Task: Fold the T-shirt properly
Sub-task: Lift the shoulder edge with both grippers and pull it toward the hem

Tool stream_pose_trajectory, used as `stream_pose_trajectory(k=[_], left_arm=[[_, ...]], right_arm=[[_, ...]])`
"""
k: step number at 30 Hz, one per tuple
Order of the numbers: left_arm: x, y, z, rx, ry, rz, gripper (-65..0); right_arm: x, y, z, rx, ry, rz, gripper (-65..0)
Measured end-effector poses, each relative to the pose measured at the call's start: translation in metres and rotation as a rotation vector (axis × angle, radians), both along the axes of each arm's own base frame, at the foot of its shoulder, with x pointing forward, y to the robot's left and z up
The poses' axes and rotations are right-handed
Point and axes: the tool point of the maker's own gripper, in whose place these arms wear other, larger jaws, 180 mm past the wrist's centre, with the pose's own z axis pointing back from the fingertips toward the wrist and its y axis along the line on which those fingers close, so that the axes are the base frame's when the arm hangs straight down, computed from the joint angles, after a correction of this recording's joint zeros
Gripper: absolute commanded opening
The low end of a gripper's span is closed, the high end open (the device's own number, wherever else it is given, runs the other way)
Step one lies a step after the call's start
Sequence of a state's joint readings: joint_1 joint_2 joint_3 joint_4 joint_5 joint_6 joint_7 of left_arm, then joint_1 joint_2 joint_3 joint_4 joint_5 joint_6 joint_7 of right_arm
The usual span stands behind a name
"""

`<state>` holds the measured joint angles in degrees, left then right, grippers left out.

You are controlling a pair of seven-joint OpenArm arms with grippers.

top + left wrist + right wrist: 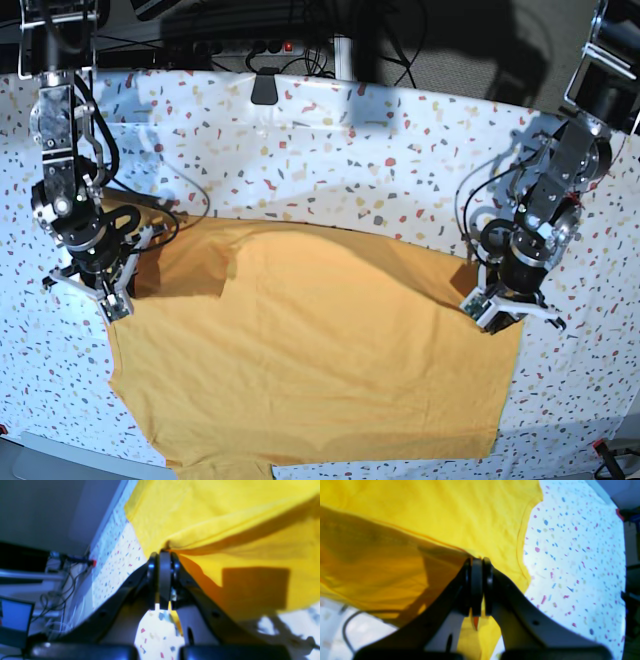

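The shirt (pixel 310 350) lies spread over the near, middle part of the speckled table (pixel 330 160), its far edge lifted off the cloth at both ends and sagging between them; a sleeve shows at the bottom edge of the base view, and no script can be seen from here. The right gripper (pixel 112 292) has its jaws pressed together on one lifted corner; the left gripper (pixel 505 305) is pinching the other in the same way.

By my reading the step in hand is the first fold: the far edge is held up, ready to be carried over the body of the shirt; the next move calls for both arms to travel together at an even height, keeping the edge taut, so the fold line falls straight and the fabric does not bunch in the middle.

The wrist views confirm what the base view leaves doubtful: cloth is truly caught between the fingers of the left gripper (pixel 162 580) and the right gripper (pixel 477 587); the right wrist view also shows a hemmed edge. Only the base view shows the whole shirt and how level the two corners sit.
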<state>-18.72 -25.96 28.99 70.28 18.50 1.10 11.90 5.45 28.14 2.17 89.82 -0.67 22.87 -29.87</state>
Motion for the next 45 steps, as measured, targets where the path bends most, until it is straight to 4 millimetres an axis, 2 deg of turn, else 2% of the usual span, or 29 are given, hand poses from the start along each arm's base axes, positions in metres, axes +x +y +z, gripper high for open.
stream_pose_trajectory(k=[9,11,15,17,21,25,29,31,34,36,38,42,45], left_arm=[[0.036,0.009,-0.031,-0.091,0.067,0.08,-65.0],[0.043,0.013,-0.034,-0.089,0.078,0.097,-65.0],[0.052,0.027,-0.033,-0.071,0.087,0.139,-65.0],[0.056,0.032,-0.027,-0.068,0.063,0.157,-65.0],[0.059,0.03,-0.023,-0.071,0.052,0.153,-65.0],[0.059,0.028,-0.024,-0.074,0.05,0.146,-65.0],[0.058,0.03,-0.024,-0.07,0.052,0.151,-65.0],[0.059,0.029,-0.024,-0.071,0.051,0.149,-65.0],[0.058,0.03,-0.024,-0.071,0.052,0.15,-65.0],[0.059,0.03,-0.024,-0.071,0.053,0.15,-65.0],[0.057,0.032,-0.026,-0.065,0.066,0.164,-65.0],[0.056,0.033,-0.028,-0.064,0.069,0.166,-65.0],[0.056,0.033,-0.028,-0.063,0.071,0.167,-65.0]], right_arm=[[0.058,-0.038,0.02,0.045,-0.028,-0.111,-65.0],[0.071,-0.04,0.024,0.062,-0.016,-0.101,-65.0],[0.093,-0.03,0.026,0.068,0.024,-0.058,-65.0],[0.101,-0.022,0.019,0.036,0.06,-0.03,-65.0],[0.11,-0.014,0.008,-0.078,0.125,0.024,-65.0],[0.119,-0.023,0.004,-0.151,0.132,-0.007,-65.0],[0.124,-0.025,0.01,-0.156,0.12,-0.017,-65.0],[0.13,-0.018,0.016,-0.147,0.101,-0.01,-65.0],[0.142,0.003,0.025,-0.168,0.051,0.034,-65.0],[0.147,0.017,0.018,-0.171,0.047,0.061,-65.0],[0.147,0.029,0.001,-0.178,0.061,0.092,-65.0],[0.14,0.036,-0.032,-0.237,0.103,0.143,-65.0],[0.144,0.038,-0.03,-0.246,0.069,0.112,-65.0]])
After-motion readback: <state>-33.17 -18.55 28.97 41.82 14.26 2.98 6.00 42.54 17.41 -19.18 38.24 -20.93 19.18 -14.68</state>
